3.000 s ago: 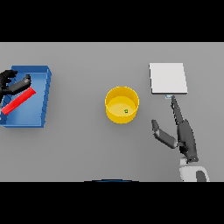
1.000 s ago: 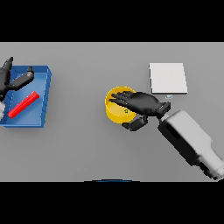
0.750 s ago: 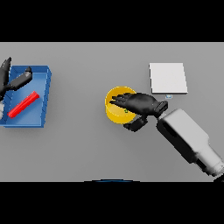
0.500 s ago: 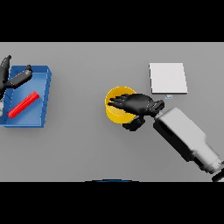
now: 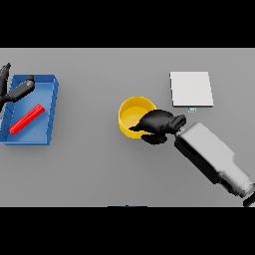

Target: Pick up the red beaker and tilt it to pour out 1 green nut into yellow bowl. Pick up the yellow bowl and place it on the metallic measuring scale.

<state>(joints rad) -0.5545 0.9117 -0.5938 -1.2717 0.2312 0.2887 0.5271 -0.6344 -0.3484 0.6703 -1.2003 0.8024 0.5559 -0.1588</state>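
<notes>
Yellow bowl point(image 5: 133, 113) sits mid-worktop; we see the right robot hand point(image 5: 157, 125) curled over its near rim, gripping to lift toward the metallic scale point(image 5: 191, 88). Left robot hand point(image 5: 15, 89) hangs spread over the blue tray point(image 5: 52, 99).

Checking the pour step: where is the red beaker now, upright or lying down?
Lying down. The red beaker rests flat and slanted inside the blue tray, with the left hand at the tray's far edge.

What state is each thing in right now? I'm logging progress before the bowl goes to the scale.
yellow bowl: upright on the table, right robot hand gripping its rim.
right robot hand: shut on the bowl's near-right rim.
red beaker: lying on its side in the blue tray.
left robot hand: open, above the tray's far corner.
metallic measuring scale: bare.
</notes>
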